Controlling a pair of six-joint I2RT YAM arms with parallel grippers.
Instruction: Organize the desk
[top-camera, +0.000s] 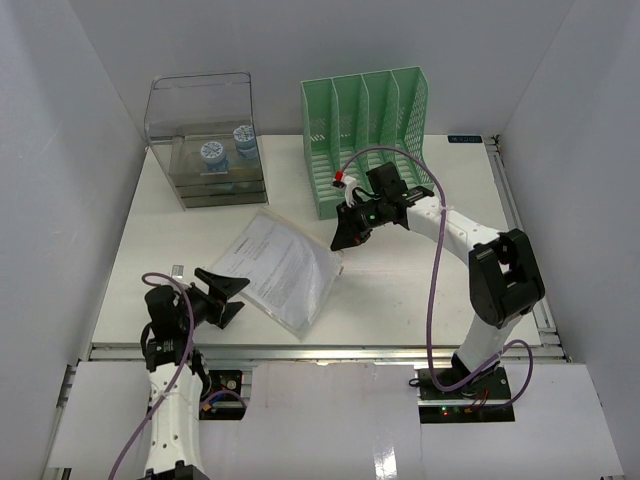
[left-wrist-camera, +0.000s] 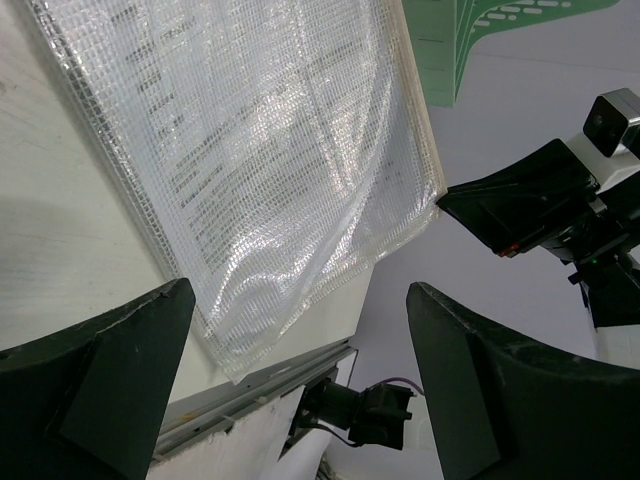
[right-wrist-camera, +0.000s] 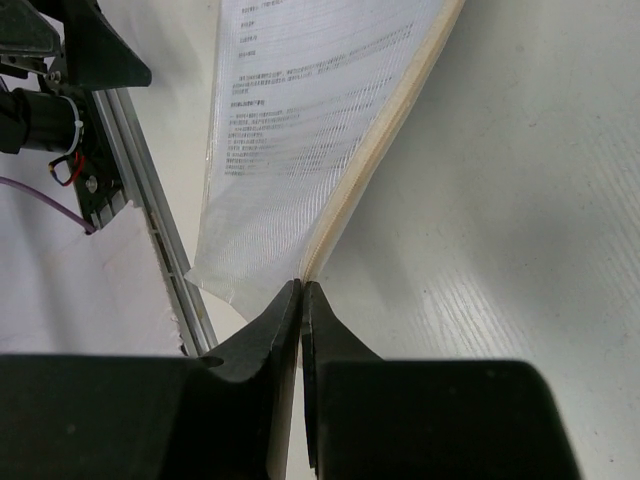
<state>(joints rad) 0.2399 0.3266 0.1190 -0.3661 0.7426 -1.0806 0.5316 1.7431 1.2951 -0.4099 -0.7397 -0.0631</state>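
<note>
Apparently right tool (right-wrist-camera: 301, 286) tight on pouch (right-wrist-camera: 290, 130) corner.

Large flat white rectangular desk (top-camera: 400, 290) (metal rail (top-camera: 330, 350) along its near long edge), level

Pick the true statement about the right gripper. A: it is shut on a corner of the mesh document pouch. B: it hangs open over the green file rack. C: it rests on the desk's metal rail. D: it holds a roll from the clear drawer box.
A: the right gripper has its jaws pressed together on the corner of the document pouch.
</note>
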